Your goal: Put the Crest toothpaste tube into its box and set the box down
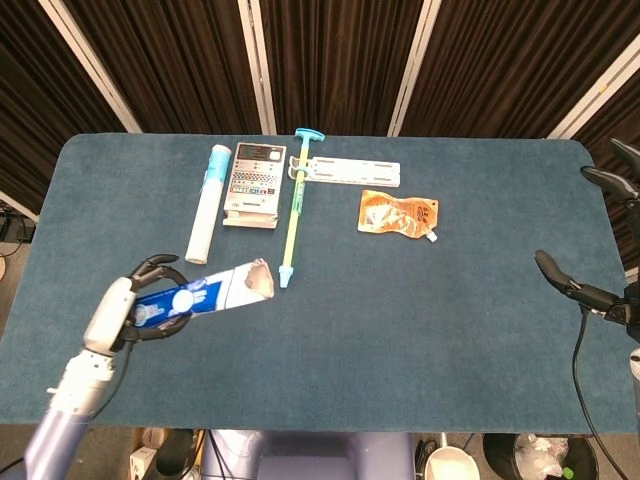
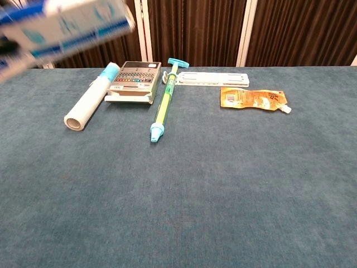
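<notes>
Left robot hand sits in the lower left of the head view, and we see its dark fingers wrapped around the blue-and-white cardboard toothpaste box, gripping it near its left end. We see the box held roughly level, its open, ragged flap end pointing right, toward the middle of the frame. In the chest view the same box shows blurred in the upper left corner, above the blue carpeted counter. We cannot tell whether the toothpaste tube is inside the box; no tube shows anywhere on the counter.

Right robot hand shows only as dark fingers at the right edge of the head view, and we cannot tell whether they are spread or curled; nothing shows in them.

Toward the upper centre of the head view we see a white paper roll with a light-blue band, lying lengthwise. Just right of it lies a grey calculator-like device with rows of small keys. Next to that runs a long yellow-green syringe with a turquoise plunger handle, its tip near the box's open end but apart from it. A flat white strip with holes lies across the syringe's top, and an orange foil pouch with a white spout rests just below the strip
</notes>
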Tool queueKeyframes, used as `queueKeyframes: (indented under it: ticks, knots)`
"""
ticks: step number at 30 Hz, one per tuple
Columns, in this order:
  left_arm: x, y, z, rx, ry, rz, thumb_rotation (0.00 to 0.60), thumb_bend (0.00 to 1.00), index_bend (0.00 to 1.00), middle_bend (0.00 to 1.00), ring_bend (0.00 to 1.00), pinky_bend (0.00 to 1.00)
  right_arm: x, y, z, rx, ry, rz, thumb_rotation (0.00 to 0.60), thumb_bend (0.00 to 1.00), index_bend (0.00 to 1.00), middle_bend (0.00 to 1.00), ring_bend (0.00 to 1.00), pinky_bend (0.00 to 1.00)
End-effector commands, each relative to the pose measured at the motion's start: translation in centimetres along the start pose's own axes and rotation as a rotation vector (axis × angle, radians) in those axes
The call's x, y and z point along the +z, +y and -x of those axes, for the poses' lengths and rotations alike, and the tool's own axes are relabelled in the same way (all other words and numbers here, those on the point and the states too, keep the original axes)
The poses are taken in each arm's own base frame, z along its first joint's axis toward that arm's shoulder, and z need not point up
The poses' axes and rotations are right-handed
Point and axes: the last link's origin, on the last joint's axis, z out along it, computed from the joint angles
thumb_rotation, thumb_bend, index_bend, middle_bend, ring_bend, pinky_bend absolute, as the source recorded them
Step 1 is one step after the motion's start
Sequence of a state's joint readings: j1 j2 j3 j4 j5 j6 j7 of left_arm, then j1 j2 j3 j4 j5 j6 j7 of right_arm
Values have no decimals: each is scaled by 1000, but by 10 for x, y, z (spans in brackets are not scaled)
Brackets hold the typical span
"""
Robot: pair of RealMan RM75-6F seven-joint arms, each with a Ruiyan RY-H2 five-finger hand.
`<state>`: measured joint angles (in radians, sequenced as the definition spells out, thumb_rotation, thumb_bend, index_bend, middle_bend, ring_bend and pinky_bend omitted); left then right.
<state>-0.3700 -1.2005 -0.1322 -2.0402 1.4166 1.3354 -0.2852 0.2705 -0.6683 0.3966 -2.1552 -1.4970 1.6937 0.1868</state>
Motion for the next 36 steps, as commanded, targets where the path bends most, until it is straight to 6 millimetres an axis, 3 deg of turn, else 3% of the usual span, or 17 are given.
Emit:
queueKeyframes:
  ticks: [1, 20, 36]
  knots:
    - [7, -10, 16, 22, -36, -23, 600, 353, 483, 487, 183, 299, -17, 9, -12, -1, 3, 13, 600, 222, 224, 124, 111, 0]
    - [37, -30, 75, 117, -118, -64, 600, 353, 471, 475, 183, 299, -24, 25, -9, 5, -16, 35, 600, 222, 224, 124, 111, 0]
    - [75, -44, 102, 214, -123, -96, 600, 353, 462, 463, 179, 299, -32, 49, 5, 9, -36, 63, 600, 221, 232, 124, 111, 0]
